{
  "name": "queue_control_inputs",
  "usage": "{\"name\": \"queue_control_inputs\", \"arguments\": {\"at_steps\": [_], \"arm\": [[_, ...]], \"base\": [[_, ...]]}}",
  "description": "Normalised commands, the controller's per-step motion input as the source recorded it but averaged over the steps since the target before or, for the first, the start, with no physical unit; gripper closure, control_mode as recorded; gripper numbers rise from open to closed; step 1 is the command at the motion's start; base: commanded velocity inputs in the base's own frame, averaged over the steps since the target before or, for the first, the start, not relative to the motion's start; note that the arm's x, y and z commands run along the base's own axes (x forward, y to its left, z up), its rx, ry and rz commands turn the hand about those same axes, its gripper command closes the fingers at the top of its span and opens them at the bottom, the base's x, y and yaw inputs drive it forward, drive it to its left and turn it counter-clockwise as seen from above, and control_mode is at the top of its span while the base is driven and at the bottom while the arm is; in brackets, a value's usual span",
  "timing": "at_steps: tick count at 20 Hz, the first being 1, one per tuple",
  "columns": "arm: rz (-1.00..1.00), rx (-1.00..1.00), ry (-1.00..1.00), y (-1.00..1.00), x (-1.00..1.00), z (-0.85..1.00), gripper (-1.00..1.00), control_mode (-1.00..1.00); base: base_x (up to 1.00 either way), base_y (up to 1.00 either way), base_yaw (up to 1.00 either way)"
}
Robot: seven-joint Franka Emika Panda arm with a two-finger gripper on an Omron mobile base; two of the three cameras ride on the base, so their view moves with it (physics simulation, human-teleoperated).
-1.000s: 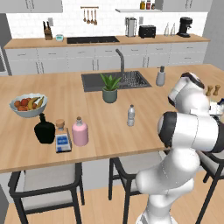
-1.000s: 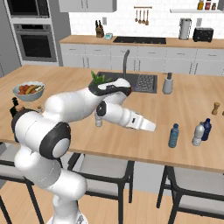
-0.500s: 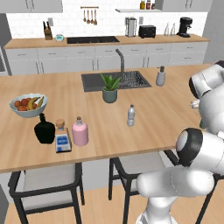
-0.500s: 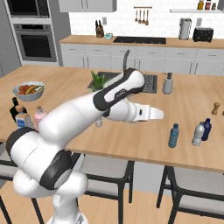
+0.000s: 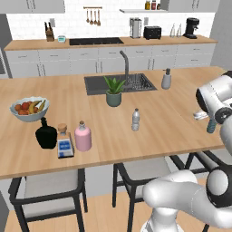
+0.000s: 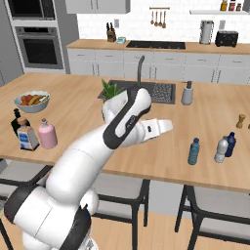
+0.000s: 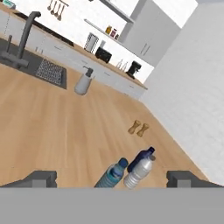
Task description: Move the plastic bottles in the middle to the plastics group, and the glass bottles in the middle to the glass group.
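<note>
While our gripper (image 7: 111, 178) hung with jaws spread wide and empty, the teal bottle (image 7: 112, 173) and pale grey-topped bottle (image 7: 140, 167) stood apart, their bases cut off; the clear bottle (image 5: 135, 119) stayed mid-counter.

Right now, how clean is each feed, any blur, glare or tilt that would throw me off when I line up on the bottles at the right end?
Hand view: rolled, so the counter slopes; soft but glare-free, teal bottle and its pale neighbour readable between the open gripper. Right base view: level, even light, faint shadows, teal bottle slightly blurred. Left base view: the arm blocks that end.
</note>
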Motion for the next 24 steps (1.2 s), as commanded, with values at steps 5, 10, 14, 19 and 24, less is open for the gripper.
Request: {"name": "queue_control_inputs", "arguments": {"at_steps": [5, 10, 14, 19, 24], "arm": [[-0.12, 0.33, 0.13, 0.38, -0.27, 0.58, -1.0, -1.0], [-0.13, 0.35, 0.13, 0.48, -0.2, 0.73, -1.0, -1.0], [-0.1, 0.35, 0.22, 0.43, -0.12, 0.77, -1.0, -1.0], [-0.02, 0.38, 0.3, 0.36, -0.07, 0.54, -1.0, -1.0], [0.07, 0.14, 0.46, 0.48, 0.07, 0.24, -1.0, -1.0]], "base": [[0.0, 0.0, 0.0], [0.0, 0.0, 0.0], [0.0, 0.0, 0.0], [0.0, 0.0, 0.0], [0.0, 0.0, 0.0]]}}
